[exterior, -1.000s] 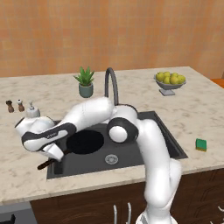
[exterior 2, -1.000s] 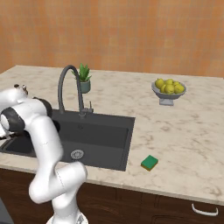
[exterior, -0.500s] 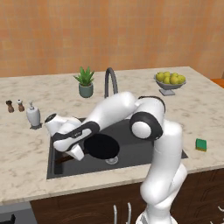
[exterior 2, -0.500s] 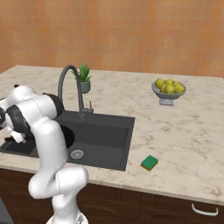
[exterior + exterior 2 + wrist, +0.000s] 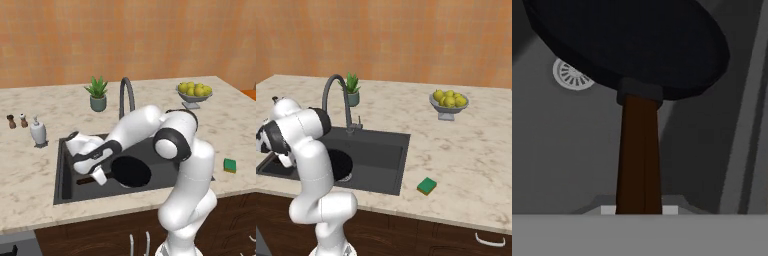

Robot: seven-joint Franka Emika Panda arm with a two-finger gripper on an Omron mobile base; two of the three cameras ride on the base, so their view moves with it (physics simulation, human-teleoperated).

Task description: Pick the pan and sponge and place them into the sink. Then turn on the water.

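Note:
The black pan (image 5: 131, 171) hangs low inside the dark grey sink (image 5: 61, 172), tilted, with its brown handle (image 5: 84, 180) pointing left. My gripper (image 5: 99, 176) is shut on that handle. In the hand view the handle (image 5: 639, 155) runs up from the fingers to the pan (image 5: 627, 45), with the silver drain (image 5: 572, 75) on the sink floor behind it. In the right base view the pan (image 5: 340, 162) shows past my arm. The green sponge (image 5: 229, 165) (image 5: 427, 186) lies on the counter right of the sink (image 5: 383, 155). No water runs from the arched faucet (image 5: 125, 95) (image 5: 335, 92).
A potted plant (image 5: 97, 94) stands behind the faucet. A soap dispenser (image 5: 38, 132) and two small shakers (image 5: 16, 121) sit left of the sink. A bowl of lemons (image 5: 194, 92) (image 5: 448, 102) stands at the back right.
My arm has swung right, carrying the pan from the sink's left edge to over the middle of the basin. The sponge has not moved.

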